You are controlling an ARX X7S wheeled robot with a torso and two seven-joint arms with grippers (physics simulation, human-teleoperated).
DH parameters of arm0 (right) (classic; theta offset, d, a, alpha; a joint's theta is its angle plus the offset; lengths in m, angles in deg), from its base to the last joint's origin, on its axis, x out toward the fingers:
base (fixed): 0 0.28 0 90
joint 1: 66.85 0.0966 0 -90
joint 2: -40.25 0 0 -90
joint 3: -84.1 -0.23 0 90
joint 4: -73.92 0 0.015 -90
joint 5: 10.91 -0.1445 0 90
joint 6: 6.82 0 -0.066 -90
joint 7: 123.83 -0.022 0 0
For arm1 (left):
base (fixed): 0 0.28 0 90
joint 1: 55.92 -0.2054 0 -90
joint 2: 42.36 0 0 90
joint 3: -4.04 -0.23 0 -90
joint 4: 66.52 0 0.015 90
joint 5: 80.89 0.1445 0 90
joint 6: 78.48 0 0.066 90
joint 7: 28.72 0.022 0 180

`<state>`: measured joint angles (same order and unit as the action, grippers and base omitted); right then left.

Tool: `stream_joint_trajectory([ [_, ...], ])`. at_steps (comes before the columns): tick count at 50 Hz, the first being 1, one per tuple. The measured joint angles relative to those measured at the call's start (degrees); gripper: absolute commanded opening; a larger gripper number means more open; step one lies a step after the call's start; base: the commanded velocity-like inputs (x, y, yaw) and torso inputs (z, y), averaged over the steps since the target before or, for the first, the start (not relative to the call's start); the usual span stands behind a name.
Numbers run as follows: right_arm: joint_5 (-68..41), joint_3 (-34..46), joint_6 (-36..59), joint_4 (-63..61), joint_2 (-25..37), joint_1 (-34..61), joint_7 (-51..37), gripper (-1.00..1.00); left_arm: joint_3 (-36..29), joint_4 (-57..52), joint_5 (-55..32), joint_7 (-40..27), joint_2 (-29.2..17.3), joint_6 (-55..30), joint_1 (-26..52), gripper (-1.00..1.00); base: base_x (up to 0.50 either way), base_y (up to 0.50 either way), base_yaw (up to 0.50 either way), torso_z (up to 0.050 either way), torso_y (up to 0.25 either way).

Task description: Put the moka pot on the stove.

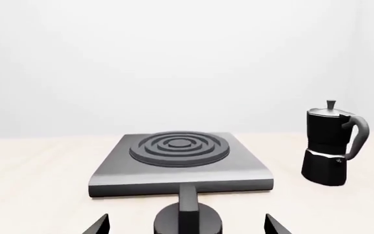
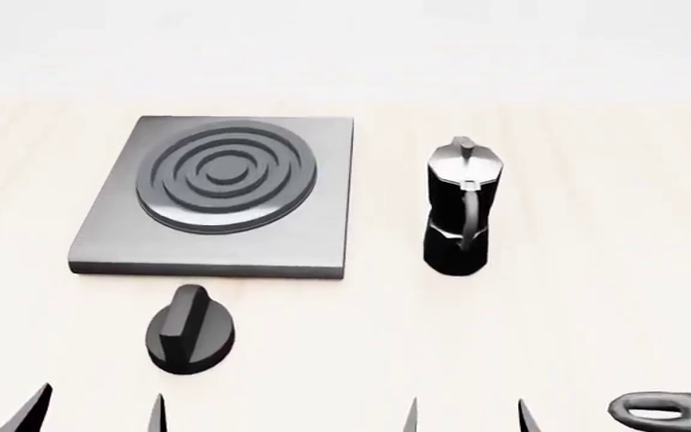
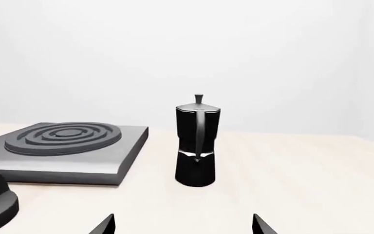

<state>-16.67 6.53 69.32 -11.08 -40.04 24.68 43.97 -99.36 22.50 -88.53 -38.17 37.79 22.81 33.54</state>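
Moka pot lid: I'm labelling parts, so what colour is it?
Black, above the glossy black body of the moka pot; clearest in the wrist views.

A pale wood-grain table (image 2: 586, 180) carries everything. The stove (image 2: 219, 193) is set flat on it, its raised concentric rings facing up. Just beside the stove's right edge – apart from it – the moka pot (image 2: 460, 207) is stood upright on the bare wood. Near the stove's front edge a squat black ridged knob (image 2: 190, 328) is placed directly on the tabletop.
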Motion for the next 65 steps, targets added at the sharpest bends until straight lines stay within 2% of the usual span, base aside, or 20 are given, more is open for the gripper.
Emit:
stream_joint_trajectory([
  [65,-3.34,1.88,0.95,-0.38,1.44,0.27,-0.89,1.00,-2.88,2.79,-1.12,-1.76,-0.75,0.62,2.24,1.00,0.19,0.00,0.00,0.000,0.000],
])
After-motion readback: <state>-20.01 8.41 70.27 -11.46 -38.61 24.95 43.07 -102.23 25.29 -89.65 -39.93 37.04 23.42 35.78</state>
